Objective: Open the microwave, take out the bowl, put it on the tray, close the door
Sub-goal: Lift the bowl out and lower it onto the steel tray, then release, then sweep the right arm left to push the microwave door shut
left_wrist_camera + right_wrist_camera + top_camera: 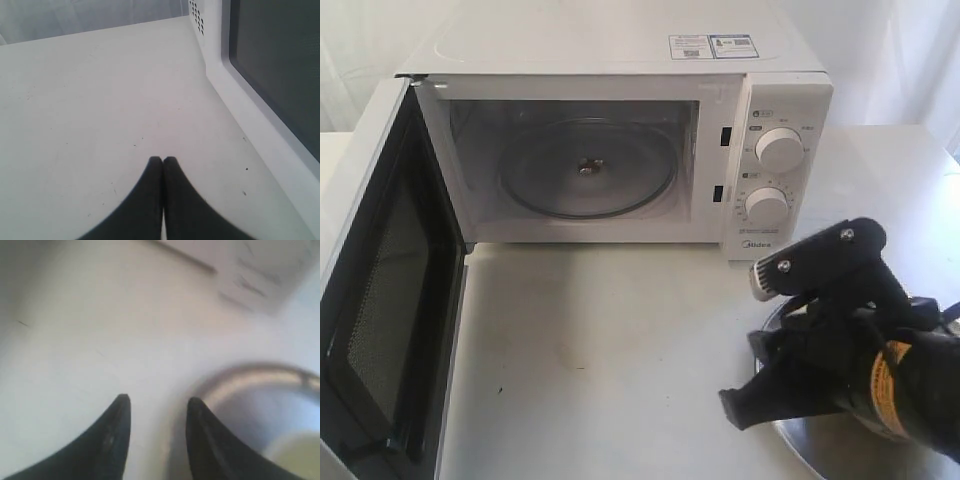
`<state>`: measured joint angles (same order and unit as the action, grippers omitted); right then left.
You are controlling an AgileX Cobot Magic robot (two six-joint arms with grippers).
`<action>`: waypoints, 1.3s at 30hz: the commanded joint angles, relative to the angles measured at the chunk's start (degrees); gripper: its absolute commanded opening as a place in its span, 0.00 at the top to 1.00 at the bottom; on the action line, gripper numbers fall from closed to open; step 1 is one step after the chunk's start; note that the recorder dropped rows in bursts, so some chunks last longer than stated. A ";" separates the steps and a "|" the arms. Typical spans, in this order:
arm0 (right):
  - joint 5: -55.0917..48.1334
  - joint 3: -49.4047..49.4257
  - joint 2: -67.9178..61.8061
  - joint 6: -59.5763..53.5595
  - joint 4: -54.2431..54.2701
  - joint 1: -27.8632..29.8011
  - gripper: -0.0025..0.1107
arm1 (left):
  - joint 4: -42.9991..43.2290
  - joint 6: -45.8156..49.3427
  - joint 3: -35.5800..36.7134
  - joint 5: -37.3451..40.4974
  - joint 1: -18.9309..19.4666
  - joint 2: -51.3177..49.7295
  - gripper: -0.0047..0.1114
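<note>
Silver tray (250, 371) is seen bearing the cream bowl (298, 461), the right gripper (156, 404) being held spread at its rim, the left gripper (163, 161) pressed together beside the microwave's (620, 50) wide-swung door (390, 290).

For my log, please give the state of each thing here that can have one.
White boxy microwave: open, cavity holds only the glass turntable.
White door with dark window: swung wide open.
Round silver metal tray: cream-white bowl seems to sit in it, blurred.
Left pincer: shut, empty.
Right pincer: open, empty.
</note>
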<state>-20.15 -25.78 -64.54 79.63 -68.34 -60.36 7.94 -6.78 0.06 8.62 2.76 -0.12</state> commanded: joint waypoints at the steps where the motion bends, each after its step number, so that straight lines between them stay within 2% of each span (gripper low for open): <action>1: 23.35 -3.23 11.38 0.55 -5.75 -0.57 0.81 | -0.20 -0.37 -0.06 -0.07 -0.05 0.12 0.96; 3: 27.53 -5.02 13.88 -0.54 -5.75 -0.57 0.94 | -0.20 -0.37 -0.06 -0.07 -0.05 0.12 0.96; 4: 29.00 -5.83 14.77 -1.41 -5.75 -0.57 0.98 | -0.20 -0.37 -0.06 -0.07 -0.05 0.12 0.96; 8: 36.62 -8.73 15.10 -2.54 -5.75 -0.57 0.98 | -0.20 -0.37 -0.06 -0.07 -0.05 0.12 0.96; 11: 49.19 -11.91 11.00 -8.20 -2.36 -0.57 0.98 | -0.20 -0.37 -0.06 -0.07 -0.05 0.12 0.96; 14: 53.42 -16.95 1.79 -22.36 10.69 -0.57 0.98 | -0.20 -0.37 -0.06 -0.07 -0.05 0.12 0.96; 15: 54.92 -18.71 -0.79 -23.95 12.42 -0.57 0.98 | -0.20 -0.37 -0.06 -0.07 -0.05 0.12 0.96; 18: 67.52 -24.08 -12.37 -26.05 11.63 -0.57 0.98 | -0.20 -0.37 -0.06 -0.07 -0.05 0.12 0.96; 21: 74.54 -27.20 -18.89 -34.87 12.40 -1.14 0.98 | -0.20 -0.37 -0.06 -0.07 -0.05 0.12 0.96; 23: 66.55 -29.13 -21.76 -48.87 18.29 -3.62 0.98 | -0.20 -0.37 -0.06 -0.07 -0.05 0.12 0.96; 24: 61.59 -30.02 -22.51 -56.20 26.38 -5.31 0.98 | -0.20 -0.37 -0.06 -0.07 -0.05 0.12 0.96; 26: 60.80 -31.30 -24.00 -71.39 45.06 -8.06 0.98 | -0.20 -0.37 -0.06 -0.07 -0.05 0.12 0.96; 28: 61.10 -33.17 -24.72 -79.63 53.55 -9.29 0.98 | -0.20 -0.37 -0.06 -0.07 -0.05 0.12 0.96; 30: 59.84 -35.32 -25.55 -84.69 56.11 -10.10 0.98 | -0.20 -0.37 -0.06 -0.07 -0.05 0.12 0.96; 34: 52.76 -42.73 -29.33 -88.80 56.06 -12.24 0.98 | -0.20 -0.37 -0.06 -0.07 -0.05 0.12 0.96; 39: 48.60 -50.34 -35.50 -92.95 57.32 -13.84 0.98 | -0.20 -0.37 -0.06 -0.07 -0.05 0.12 0.96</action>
<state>31.07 -72.90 -97.28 -10.73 -12.34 -73.40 7.94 -6.78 0.06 8.62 2.76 -0.12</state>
